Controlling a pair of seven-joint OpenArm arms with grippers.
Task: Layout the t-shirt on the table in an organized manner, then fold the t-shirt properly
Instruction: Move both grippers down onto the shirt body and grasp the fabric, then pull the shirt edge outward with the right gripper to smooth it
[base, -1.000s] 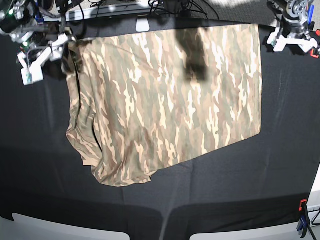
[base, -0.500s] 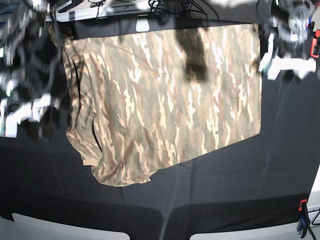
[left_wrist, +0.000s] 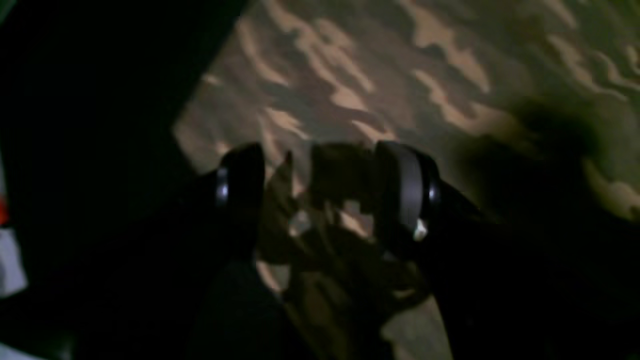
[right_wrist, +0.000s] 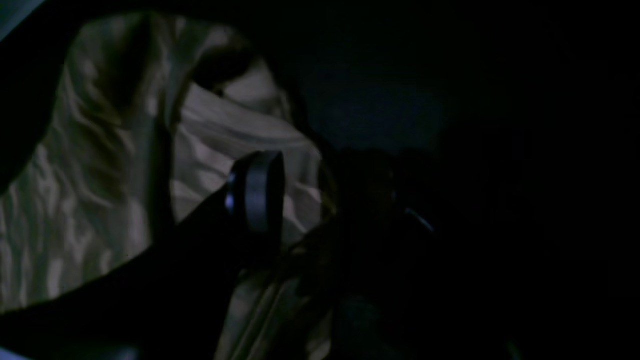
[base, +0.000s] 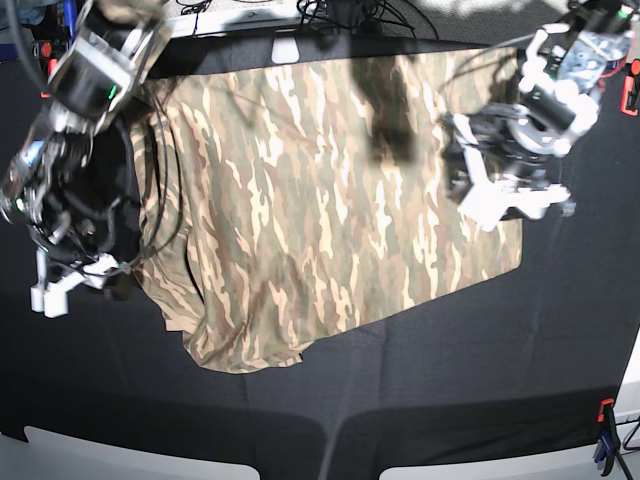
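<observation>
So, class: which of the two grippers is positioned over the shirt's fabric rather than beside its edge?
The left gripper, on the base view's right, sits over the t-shirt. The right gripper is just off the shirt's edge, over the black table.

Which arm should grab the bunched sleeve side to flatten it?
Probably the right hand: it hangs beside the shirt's rumpled edge. The left hand is over the flat edge.

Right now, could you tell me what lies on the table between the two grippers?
In the base view, only the t-shirt lies between the right gripper and the left gripper, spread over the black table; nothing else shows on that stretch.
</observation>
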